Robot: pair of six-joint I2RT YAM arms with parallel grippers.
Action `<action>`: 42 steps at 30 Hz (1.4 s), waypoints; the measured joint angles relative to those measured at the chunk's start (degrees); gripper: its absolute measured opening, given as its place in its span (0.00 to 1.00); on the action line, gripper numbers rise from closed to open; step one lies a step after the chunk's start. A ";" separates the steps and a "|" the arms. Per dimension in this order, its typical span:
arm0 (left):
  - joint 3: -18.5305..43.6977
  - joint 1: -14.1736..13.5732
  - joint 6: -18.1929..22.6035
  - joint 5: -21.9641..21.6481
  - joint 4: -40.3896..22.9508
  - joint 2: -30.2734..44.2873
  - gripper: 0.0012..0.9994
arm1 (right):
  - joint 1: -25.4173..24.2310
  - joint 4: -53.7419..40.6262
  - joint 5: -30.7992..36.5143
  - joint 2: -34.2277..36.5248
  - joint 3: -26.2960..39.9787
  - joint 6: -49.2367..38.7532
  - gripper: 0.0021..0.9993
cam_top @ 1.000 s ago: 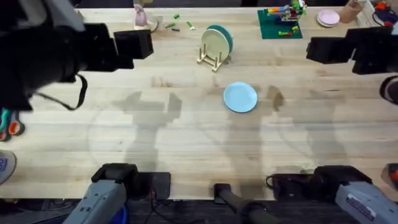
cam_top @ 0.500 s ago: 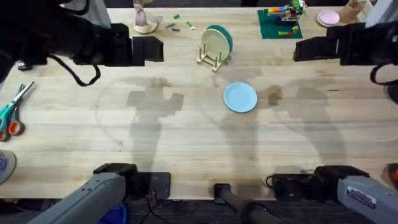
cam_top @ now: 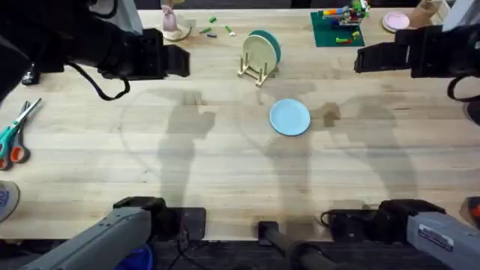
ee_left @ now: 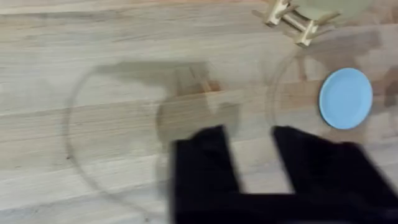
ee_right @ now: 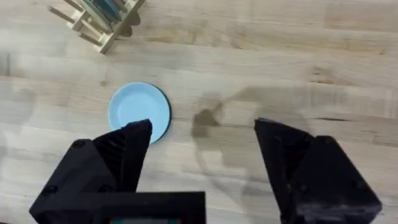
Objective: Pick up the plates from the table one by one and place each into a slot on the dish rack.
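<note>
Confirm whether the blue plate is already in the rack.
No, the blue plate lies flat on the table, apart from the rack.

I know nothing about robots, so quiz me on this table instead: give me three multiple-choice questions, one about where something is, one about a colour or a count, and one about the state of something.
1. Where does the pale blue plate lie?
A. Flat on the table, in front of the dish rack
B. Standing in the rack
C. On the green baseplate

2. How many plates stand in the dish rack?
A. None
B. Two
C. Three

3. How are the fingers of the right gripper?
A. Shut on a plate
B. Spread open, holding nothing
C. Shut on the rack

Answers:
1. A: the overhead view shows it lying on bare wood, apart from the rack.
2. B: a cream plate and a teal plate stand upright in it.
3. B: the right wrist view shows a wide gap with only table between the fingers.
</note>
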 joint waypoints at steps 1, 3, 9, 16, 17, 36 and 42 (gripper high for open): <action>0.00 0.00 0.00 0.36 -0.06 0.00 0.18 | 0.00 0.00 0.00 0.00 0.00 0.00 0.99; 0.00 0.00 0.06 1.27 -0.26 0.00 0.05 | 0.00 0.00 0.00 0.00 0.00 0.00 0.99; 0.00 0.00 0.00 7.49 -0.33 0.00 0.04 | 0.00 0.00 0.00 0.00 0.00 0.00 0.99; 0.00 0.00 -1.78 19.67 0.62 0.00 0.04 | 0.00 0.00 0.02 0.00 0.00 0.00 0.99; 0.00 -0.01 -2.11 21.19 0.73 0.00 0.04 | 0.00 0.00 0.00 0.00 0.00 0.00 0.99; 0.00 -16.72 -19.19 23.88 14.38 0.00 0.04 | 0.00 -0.24 0.00 0.00 0.02 0.00 1.00; -1.33 -20.79 -24.73 23.35 20.19 0.00 0.04 | 0.00 -0.24 0.00 0.00 0.02 0.00 1.00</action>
